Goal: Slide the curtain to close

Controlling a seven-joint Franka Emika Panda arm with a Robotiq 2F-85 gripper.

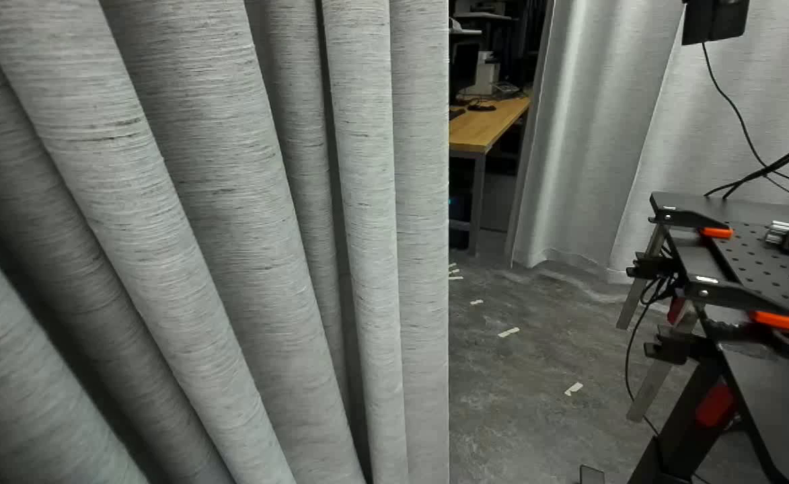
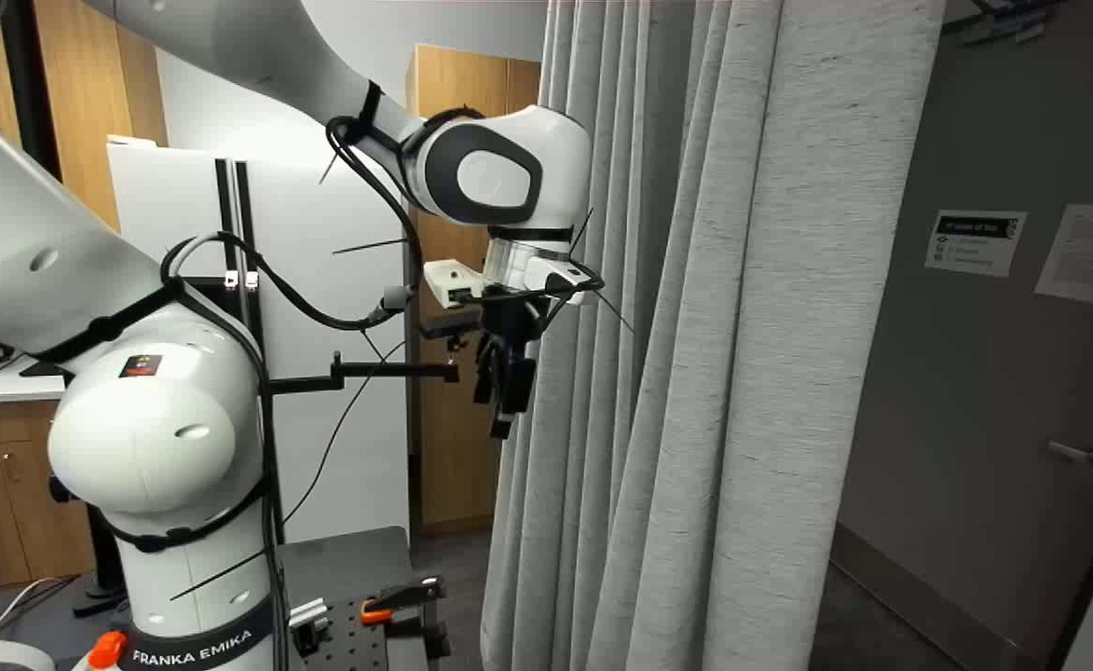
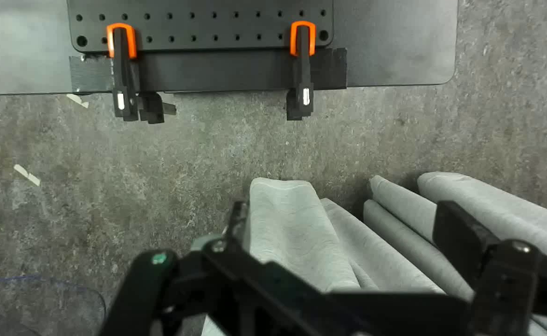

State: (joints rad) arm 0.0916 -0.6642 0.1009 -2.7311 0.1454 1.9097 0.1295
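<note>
The curtain, light grey with dark horizontal streaks and deep vertical folds, hangs to the floor. It fills the left of an exterior view (image 1: 219, 202) and stands right of the arm in another exterior view (image 2: 798, 308). My gripper (image 2: 504, 410) points down beside its folds; I cannot tell whether it touches them. In the wrist view my gripper (image 3: 348, 221) is open, its black fingers wide apart. The curtain's folds (image 3: 292, 224) show between and below the fingers, and no fabric is visibly pinched. The gripper body hides part of the fabric there.
A black table (image 3: 394, 46) with a perforated plate and orange-tipped clamps (image 3: 303, 65) stands at the arm's base. A paler whitish drape (image 1: 589, 134) hangs across a gap, with a wooden desk (image 1: 492, 124) behind. A grey door (image 2: 993, 373) is beyond the curtain.
</note>
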